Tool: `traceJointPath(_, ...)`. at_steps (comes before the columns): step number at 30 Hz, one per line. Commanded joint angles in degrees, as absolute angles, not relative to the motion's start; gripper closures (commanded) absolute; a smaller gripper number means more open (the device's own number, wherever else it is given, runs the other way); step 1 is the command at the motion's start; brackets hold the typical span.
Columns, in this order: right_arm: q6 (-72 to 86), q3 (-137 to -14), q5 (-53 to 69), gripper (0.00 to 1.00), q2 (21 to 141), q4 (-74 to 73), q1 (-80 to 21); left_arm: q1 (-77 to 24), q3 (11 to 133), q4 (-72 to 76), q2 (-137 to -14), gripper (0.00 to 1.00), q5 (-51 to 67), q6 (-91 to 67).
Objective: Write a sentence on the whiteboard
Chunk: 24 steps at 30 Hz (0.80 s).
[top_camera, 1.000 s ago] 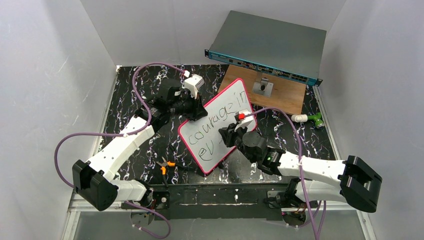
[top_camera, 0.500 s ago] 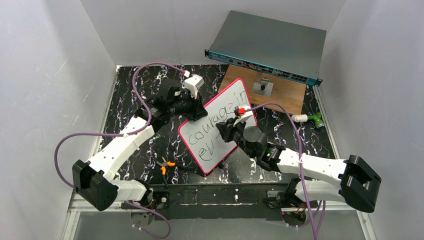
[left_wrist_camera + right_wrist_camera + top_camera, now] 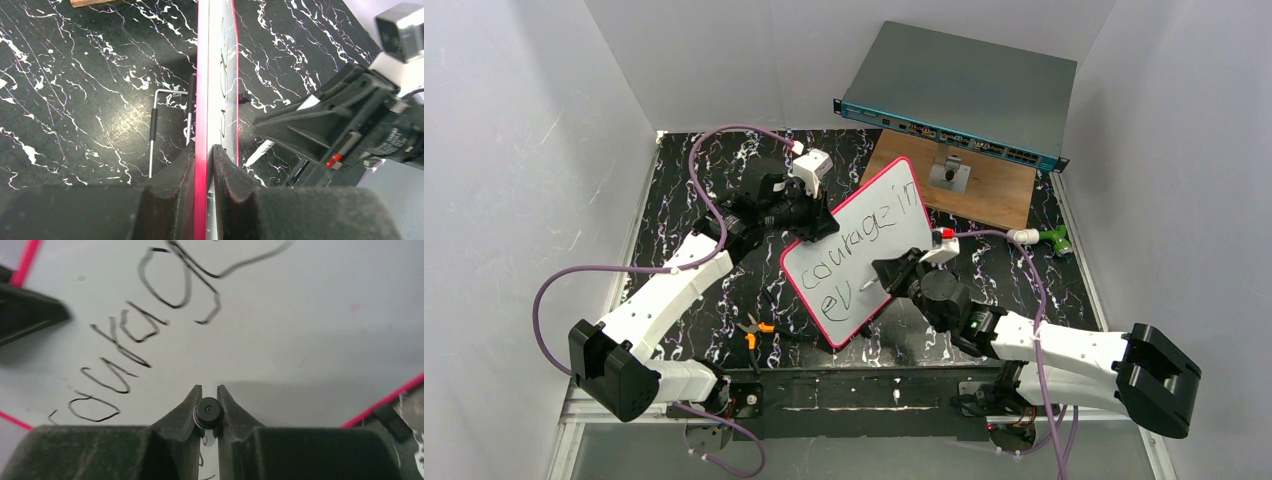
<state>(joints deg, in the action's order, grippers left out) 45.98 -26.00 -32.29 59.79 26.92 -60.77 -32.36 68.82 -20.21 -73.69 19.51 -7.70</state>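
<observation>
Pinching a marker [image 3: 207,412] in the closed right gripper [image 3: 206,390], tip by the sentence [image 3: 854,245]. Clamping the left gripper [image 3: 205,150] on the left rim of the whiteboard [image 3: 881,188], tilted over the middle of the table [image 3: 684,180]. Probably light, stiff, slick: best gripped by the frame, pressed gently.

The right claw [image 3: 881,283] and its marker [image 3: 207,412] have turned but hardly shifted across the whiteboard [image 3: 890,184], with "in" still showing at the end of the sentence's [image 3: 864,238] top line.

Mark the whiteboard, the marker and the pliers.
whiteboard [image 3: 900,240]: top view, bare white face near its right edge.
marker [image 3: 207,411]: right wrist view, round dark end facing the camera.
pliers [image 3: 765,327]: top view, orange handle.
</observation>
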Motion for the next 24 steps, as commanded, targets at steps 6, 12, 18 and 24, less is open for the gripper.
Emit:
traceJointPath(6, 66.5, -22.5, -39.8, 0.99, 62.1, 31.6, -60.9, -32.3, 71.0, -22.5, -73.3, 1.0, 17.8, -4.6)
traceJointPath(12, 68.3, -22.5, -42.0, 0.99, 63.8, 35.4, -61.1, -32.3, 71.0, -22.8, -73.3, 1.0, 17.9, -4.6)
traceJointPath(18, 70.8, -21.9, -44.3, 0.99, 64.6, 36.0, -61.7, -32.3, 70.7, -23.1, -73.0, 1.0, 17.9, -4.6)
traceJointPath(24, 70.4, -22.7, -47.9, 0.99, 64.2, 33.1, -61.8, -32.3, 70.4, -23.4, -72.5, 1.0, 17.9, -4.5)
